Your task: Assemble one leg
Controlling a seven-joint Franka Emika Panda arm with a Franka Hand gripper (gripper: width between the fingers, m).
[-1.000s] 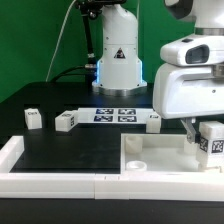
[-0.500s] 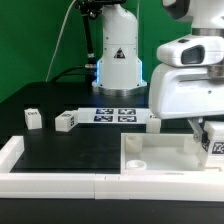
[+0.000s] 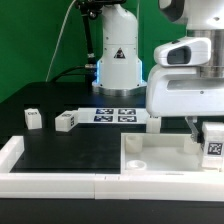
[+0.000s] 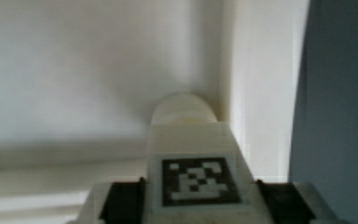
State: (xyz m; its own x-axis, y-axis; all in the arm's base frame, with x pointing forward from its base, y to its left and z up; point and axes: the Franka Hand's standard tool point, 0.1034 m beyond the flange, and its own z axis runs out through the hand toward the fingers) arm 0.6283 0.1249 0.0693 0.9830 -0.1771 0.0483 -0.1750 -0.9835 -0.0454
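My gripper (image 3: 208, 132) is shut on a white leg (image 3: 213, 141) with a black-and-white tag, held low over the right end of the large white square panel (image 3: 160, 155) at the exterior view's right. In the wrist view the same leg (image 4: 197, 150) fills the middle, clamped between my two dark fingers (image 4: 130, 200), with the white panel surface (image 4: 87, 90) close behind it. Three more legs lie on the black table: one at the left (image 3: 33, 119), one beside it (image 3: 66, 122), one near the arm's housing (image 3: 153, 122).
The marker board (image 3: 112, 115) lies in the middle back. A long white border rail (image 3: 50, 182) runs along the front, with another rail (image 3: 10, 153) at the left. The robot base (image 3: 117, 60) stands behind.
The arm's housing has shifted slightly toward the exterior view's left, and the held leg has stayed at the same height over the panel's right end.
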